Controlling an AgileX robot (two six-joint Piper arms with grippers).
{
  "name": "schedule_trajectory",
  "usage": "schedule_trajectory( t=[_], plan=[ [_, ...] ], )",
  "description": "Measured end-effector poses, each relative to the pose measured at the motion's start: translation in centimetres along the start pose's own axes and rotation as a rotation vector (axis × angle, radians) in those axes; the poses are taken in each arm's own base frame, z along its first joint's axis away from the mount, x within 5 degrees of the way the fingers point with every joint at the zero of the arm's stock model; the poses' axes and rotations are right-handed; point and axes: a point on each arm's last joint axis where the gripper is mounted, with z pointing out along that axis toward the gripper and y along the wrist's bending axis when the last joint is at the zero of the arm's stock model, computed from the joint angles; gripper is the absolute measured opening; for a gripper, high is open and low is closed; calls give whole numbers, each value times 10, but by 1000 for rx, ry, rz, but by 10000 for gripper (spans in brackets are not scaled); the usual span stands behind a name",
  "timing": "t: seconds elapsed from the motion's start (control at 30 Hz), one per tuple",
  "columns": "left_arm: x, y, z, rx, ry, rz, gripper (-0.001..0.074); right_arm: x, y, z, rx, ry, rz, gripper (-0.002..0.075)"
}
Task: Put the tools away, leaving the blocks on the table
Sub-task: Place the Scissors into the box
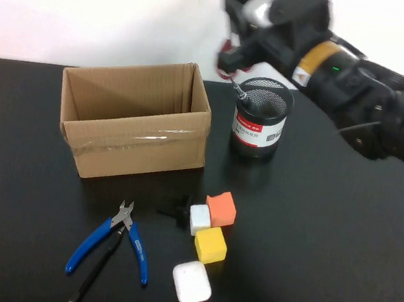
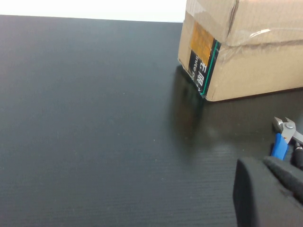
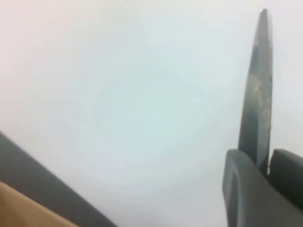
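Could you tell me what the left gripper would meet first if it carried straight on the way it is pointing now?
Probably the blue-handled cutting pliers, lying just beyond the left gripper, then the cardboard box behind them; depth is uncertain. The right gripper holds the scissors above the mesh cup.

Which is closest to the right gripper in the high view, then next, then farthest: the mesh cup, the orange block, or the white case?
The right gripper, shut on the scissors, hangs at the table's far side.
1. Mesh cup, just below it.
2. Orange block, mid-table, nearer the robot.
3. White case, near the robot's edge.
The left gripper sits low by the pliers.
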Motion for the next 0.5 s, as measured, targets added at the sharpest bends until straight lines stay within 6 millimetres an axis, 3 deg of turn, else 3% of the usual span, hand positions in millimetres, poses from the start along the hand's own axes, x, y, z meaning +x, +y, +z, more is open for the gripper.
schedule_trajectory(
  t=[0.1, 0.2, 0.37, 0.5],
  plan=[
    [0, 0, 0, 0, 0, 0, -6, -19, 17, 10, -37, -57, 42, -6],
    [0, 0, 0, 0, 0, 0, -6, -22, 33, 17, -77, -70, 90, -6],
    [0, 0, 0, 0, 0, 0, -6, 0, 51, 25, -118, -25, 97, -6],
    [0, 0, 0, 0, 0, 0, -6, 21, 55, 30, -122, 19, 107, -6]
  ],
)
